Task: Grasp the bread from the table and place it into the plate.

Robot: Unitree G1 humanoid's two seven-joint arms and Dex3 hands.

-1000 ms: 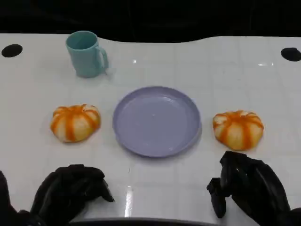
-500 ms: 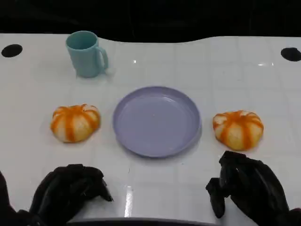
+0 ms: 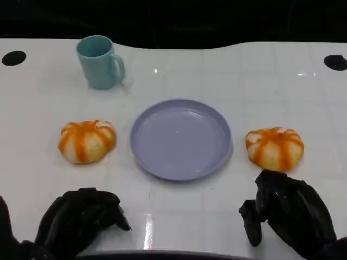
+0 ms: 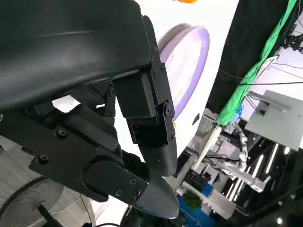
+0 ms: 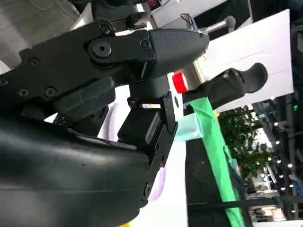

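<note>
Since the frame a second ago the right hand (image 3: 287, 214) has crept slightly toward the right bread (image 3: 274, 148), its topmost fingers now just beneath the bun's near edge, while the left hand (image 3: 81, 219) has barely shifted. Nothing on the desk (image 3: 244, 81) has moved, so the task looks to be at the approach stage: no bread is grasped yet and the plate (image 3: 181, 138) holds nothing.

The right hand sits at about 5 o'clock from the plate, fingers curled inward around nothing. The left hand, at about 7 o'clock, is likewise curled in and holding nothing. The right bread lies at 3 o'clock of the plate, just beside its rim but apart from it; the left bread (image 3: 87, 141) lies at 9 o'clock, a little farther off.

Both buns are domed and lobed like small pumpkins, pale cream with orange stripes, and look soft, so they would likely dent under a hard squeeze. The plate is a shallow round lavender dish with a smooth, slightly shiny surface. A teal mug (image 3: 100, 61) with a handle stands at 11 o'clock. The desk is glossy white and shows light reflections.
</note>
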